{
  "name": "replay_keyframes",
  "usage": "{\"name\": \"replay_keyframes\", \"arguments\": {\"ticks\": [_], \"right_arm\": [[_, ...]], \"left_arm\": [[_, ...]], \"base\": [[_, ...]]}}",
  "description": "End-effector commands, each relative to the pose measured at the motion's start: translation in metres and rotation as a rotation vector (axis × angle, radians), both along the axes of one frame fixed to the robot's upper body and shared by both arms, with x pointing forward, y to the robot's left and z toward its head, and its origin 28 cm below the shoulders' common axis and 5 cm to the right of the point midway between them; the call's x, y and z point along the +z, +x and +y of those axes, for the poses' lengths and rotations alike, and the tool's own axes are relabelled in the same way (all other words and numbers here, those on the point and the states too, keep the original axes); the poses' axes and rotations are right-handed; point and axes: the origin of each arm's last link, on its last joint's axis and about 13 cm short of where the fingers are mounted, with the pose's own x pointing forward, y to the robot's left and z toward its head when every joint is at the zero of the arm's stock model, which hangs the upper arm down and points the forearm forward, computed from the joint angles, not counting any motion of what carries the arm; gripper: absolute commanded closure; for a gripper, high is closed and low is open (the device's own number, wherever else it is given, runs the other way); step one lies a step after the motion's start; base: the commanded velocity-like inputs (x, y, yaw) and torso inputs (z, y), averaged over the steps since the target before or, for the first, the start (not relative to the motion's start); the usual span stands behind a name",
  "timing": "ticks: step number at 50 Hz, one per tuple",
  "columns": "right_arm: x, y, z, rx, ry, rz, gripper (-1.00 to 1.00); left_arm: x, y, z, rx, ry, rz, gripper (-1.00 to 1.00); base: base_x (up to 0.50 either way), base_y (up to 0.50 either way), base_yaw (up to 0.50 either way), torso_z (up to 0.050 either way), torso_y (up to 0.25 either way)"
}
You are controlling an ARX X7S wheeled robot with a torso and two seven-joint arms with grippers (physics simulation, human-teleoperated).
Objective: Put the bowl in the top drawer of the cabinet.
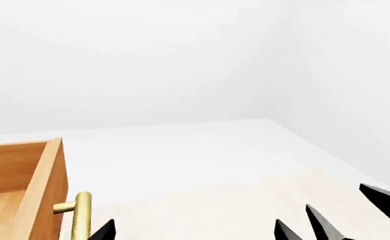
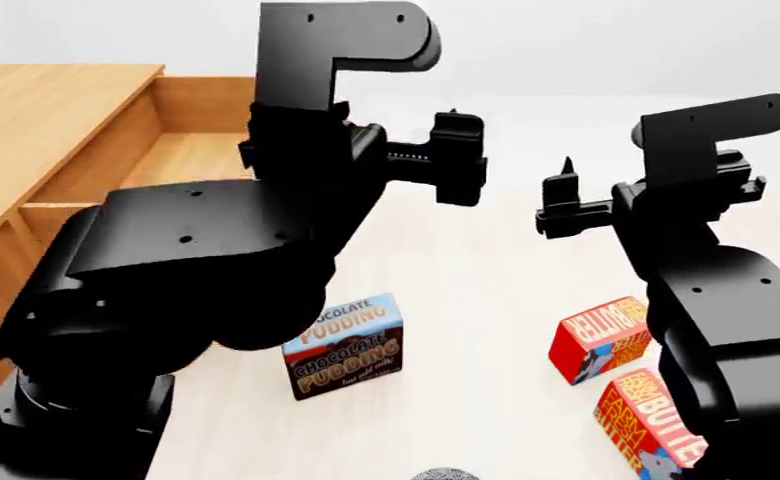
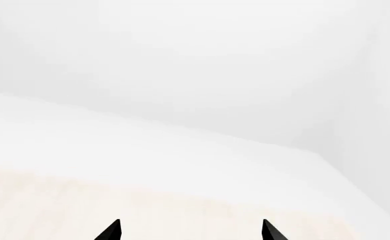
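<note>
The light-brown cabinet (image 2: 43, 120) stands at the left, and its top drawer (image 2: 201, 145) is pulled open and looks empty. In the left wrist view, that drawer's wooden side (image 1: 45, 190) and brass handle (image 1: 81, 215) lie just beside my left gripper (image 1: 195, 234), which is open with nothing in it. My right gripper (image 3: 189, 232) is open too and holds nothing, hovering over bare table. In the head view, both grippers (image 2: 450, 150) (image 2: 560, 200) are raised at mid table. The bowl is not clearly in view; only a small grey rounded sliver (image 2: 444, 473) shows at the bottom edge.
A chocolate pudding box (image 2: 343, 345) stands on the pale table (image 2: 497, 300) in front of my left arm. Two red butter boxes (image 2: 601, 338) (image 2: 650, 410) lie near my right arm. White walls close off the far side.
</note>
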Motion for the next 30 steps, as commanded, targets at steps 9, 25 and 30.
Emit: {"name": "replay_keyframes", "arguments": {"ticks": [9, 25, 30], "right_arm": [[-0.002, -0.008, -0.019, -0.09, 0.066, -0.064, -1.0], [-0.012, -0.006, -0.018, -0.124, 0.015, -0.076, -1.0], [-0.012, -0.007, -0.013, -0.109, 0.008, -0.102, -1.0]], "left_arm": [[-0.076, -0.06, 0.013, -0.243, 0.085, 0.222, -1.0], [-0.126, -0.07, 0.028, -0.312, 0.093, 0.411, -1.0], [-0.146, -0.061, 0.035, -0.326, 0.087, 0.491, -1.0]], "base": [[0.0, 0.0, 0.0, 0.0, 0.0], [0.0, 0.0, 0.0, 0.0, 0.0], [0.0, 0.0, 0.0, 0.0, 0.0]]}}
